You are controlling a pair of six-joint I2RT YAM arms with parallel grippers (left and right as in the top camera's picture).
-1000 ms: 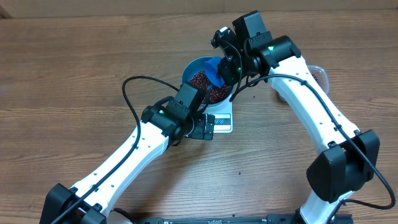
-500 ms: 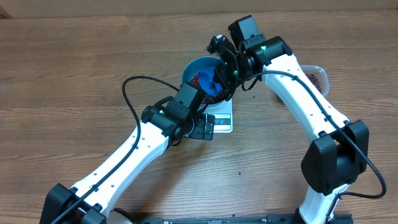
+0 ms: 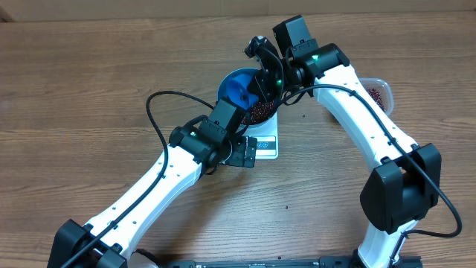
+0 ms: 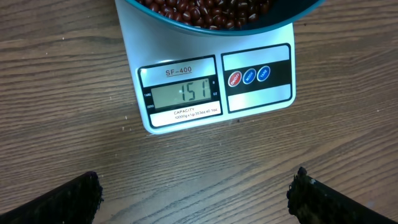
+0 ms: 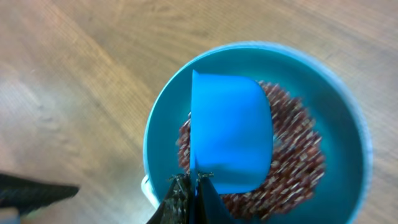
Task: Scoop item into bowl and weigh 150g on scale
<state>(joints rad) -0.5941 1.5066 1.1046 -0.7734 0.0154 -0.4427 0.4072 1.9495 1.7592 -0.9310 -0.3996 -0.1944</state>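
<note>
Now R gripper clamped on blue scoop, above bowl w/ beans on scale. L gripper wide, at scale's 6 o'clock. Scoop shifted toward bowl's 9 o'clock since earlier.

The scale shows 151 — labelled SF-400 above, CAPACITY below.

Overhead down on table, left wrist above scale, right wrist above bowl; all 3 share bowl
</note>
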